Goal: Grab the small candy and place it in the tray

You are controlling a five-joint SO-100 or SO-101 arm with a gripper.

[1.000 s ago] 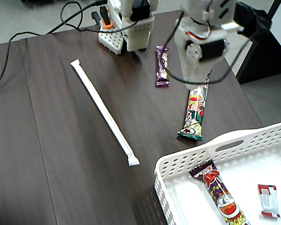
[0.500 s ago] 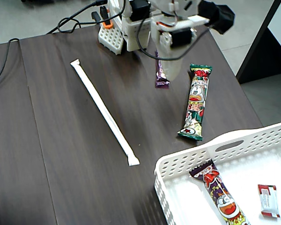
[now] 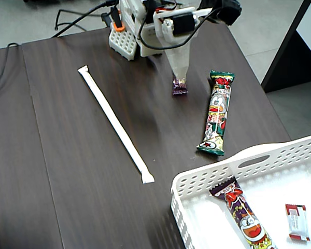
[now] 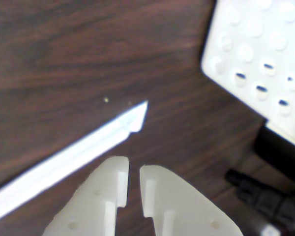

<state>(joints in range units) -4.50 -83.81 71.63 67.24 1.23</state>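
Spanning both views, dark wood-grain table (image 3: 67,155); pale floor (image 3: 26,21) beyond.

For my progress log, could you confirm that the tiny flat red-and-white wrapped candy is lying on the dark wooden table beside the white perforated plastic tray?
Not quite: the fixed view shows the tiny flat red-and-white wrapped candy lying inside the white perforated plastic tray, near its right side, not on the dark wooden table beside it.
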